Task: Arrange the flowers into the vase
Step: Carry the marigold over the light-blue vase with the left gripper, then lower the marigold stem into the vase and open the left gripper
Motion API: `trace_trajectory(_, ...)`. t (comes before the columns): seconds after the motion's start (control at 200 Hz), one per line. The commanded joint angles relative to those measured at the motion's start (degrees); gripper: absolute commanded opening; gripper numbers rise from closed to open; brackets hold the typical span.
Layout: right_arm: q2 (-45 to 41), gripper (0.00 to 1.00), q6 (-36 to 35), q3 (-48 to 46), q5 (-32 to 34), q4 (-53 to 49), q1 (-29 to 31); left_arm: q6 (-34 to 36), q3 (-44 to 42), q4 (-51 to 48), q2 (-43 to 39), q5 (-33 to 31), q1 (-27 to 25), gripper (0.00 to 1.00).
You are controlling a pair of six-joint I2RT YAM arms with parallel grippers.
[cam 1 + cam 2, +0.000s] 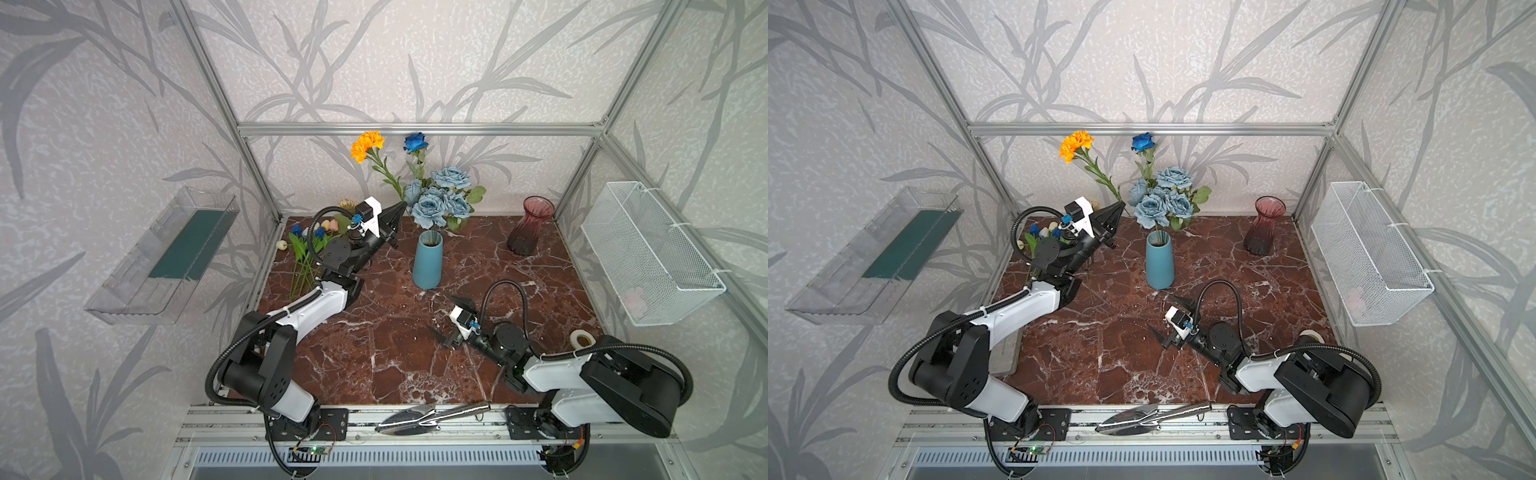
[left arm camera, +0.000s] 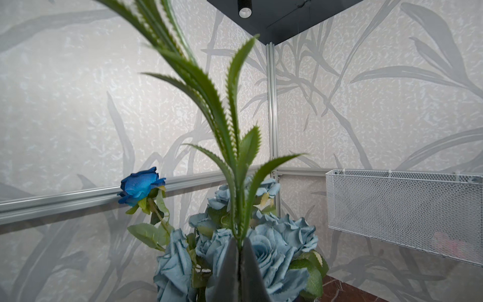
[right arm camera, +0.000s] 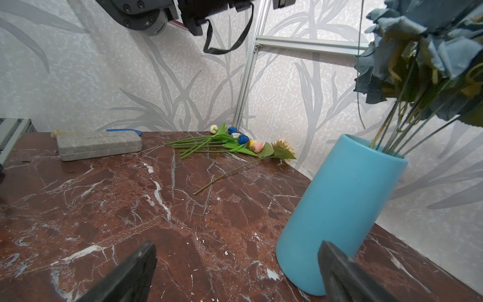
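Left pincer clamped, raised; right pincer spread, low.

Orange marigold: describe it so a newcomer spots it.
Find the blue vase mid-table, holding dusty-blue roses. Just left of them the left gripper is shut on a leafy stem slanting up toward the back wall. At its top, the orange marigold is the only orange bloom.

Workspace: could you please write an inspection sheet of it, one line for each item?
Surface: dark red marble table.
Job's things: dusty-blue rose bunch and dark blue rose in blue vase; orange marigold held beside them; tulips and sunflower lying far left.
Clutter: red glass vase, tape roll, grey case, metal trowel on front rail.
Grippers: left tool shut on marigold stem; right tool open, empty.
Cables: black hoses loop over both arms, unsnagged.
Surroundings: mesh basket and clear tray on side walls.
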Motion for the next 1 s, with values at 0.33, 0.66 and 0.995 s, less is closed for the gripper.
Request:
trace_trajectory(0.33,0.26,0.97,-0.58,-0.34,0.10,2.40,0.55,-1.71,0.40,3.90,7.51,1.18,0.17,0.00)
trace_trajectory(0.66,1.54,0.97,-0.28,0.26,-0.24,2.42,0.50,-0.80,-2.11,0.15,7.76,0.70,-0.94,0.00)
trace_trajectory(0.995,2.03,0.97,-0.39,0.43,-0.06,2.75,0.55,0.36,-2.84,-3.24,9.20,1.56,-1.76,0.00)
